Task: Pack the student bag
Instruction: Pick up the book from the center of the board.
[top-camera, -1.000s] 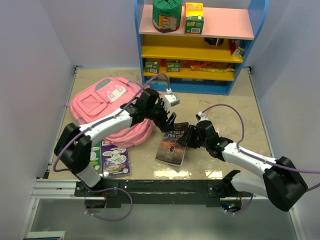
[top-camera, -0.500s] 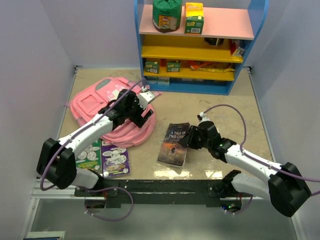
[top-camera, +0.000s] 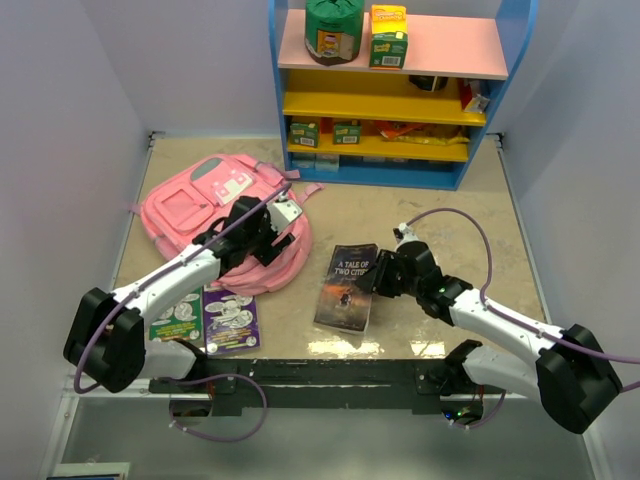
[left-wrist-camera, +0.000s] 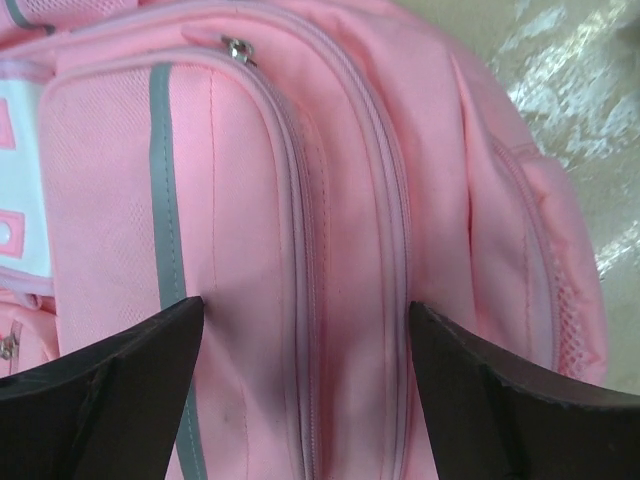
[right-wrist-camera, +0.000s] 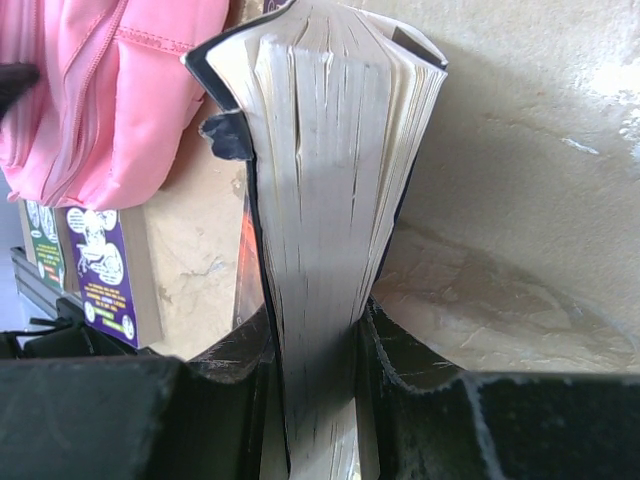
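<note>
1. location of the task item. the student bag (top-camera: 205, 205) lies flat on the left, far part of the table (top-camera: 430, 210), front pockets up. its long axis runs from the far left to the near right.

2. left gripper (top-camera: 268, 232). it hangs directly over the near-right edge of the bag, jaws released and spread wide, holding nothing. in the left wrist view both fingers (left-wrist-camera: 110, 380) straddle the two zip tracks (left-wrist-camera: 340, 250), which run straight away from the gripper, in line with the gap between the jaws. both tracks look zipped closed. one zip pull (left-wrist-camera: 233, 47) shows further along, ahead of the fingers and slightly to the side.

3. right gripper (top-camera: 378, 277). it is clenched on a paperback book (top-camera: 343, 290), gripping the page edge and cover; the book's far-right side is raised off the table.

4. governing relation. the bag lies to the left of the book, well apart from the right gripper; the left arm is the nearer one by far. judgement: the bag should be opened by the left arm, drawing along the track axis, before the book can enter.
</note>
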